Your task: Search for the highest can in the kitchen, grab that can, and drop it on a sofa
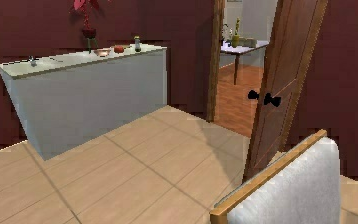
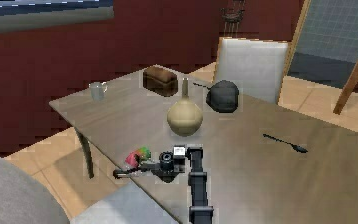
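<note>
My gripper [image 2: 135,170] hangs low over a wooden table [image 2: 287,175], at the end of the dark arm [image 2: 197,190] rising from the bottom edge. A small green and pink thing [image 2: 139,156] lies on the tabletop right at the fingers, so I cannot tell whether the gripper holds anything. In the forward view a pale counter [image 1: 87,95] stands at the left. Several small things sit on its top, among them a red bowl [image 1: 103,51] and a small dark bottle-like thing [image 1: 137,43]. I cannot make out a can among them.
The table also bears a tan vase [image 2: 184,112], a brown loaf [image 2: 160,80], a dark round lump [image 2: 223,96], a glass [image 2: 98,92] and a dark utensil [image 2: 287,142]. A white chair [image 2: 249,65] stands behind it. A brown door [image 1: 285,85] stands ajar by a doorway, with a chair back [image 1: 292,190] close in front.
</note>
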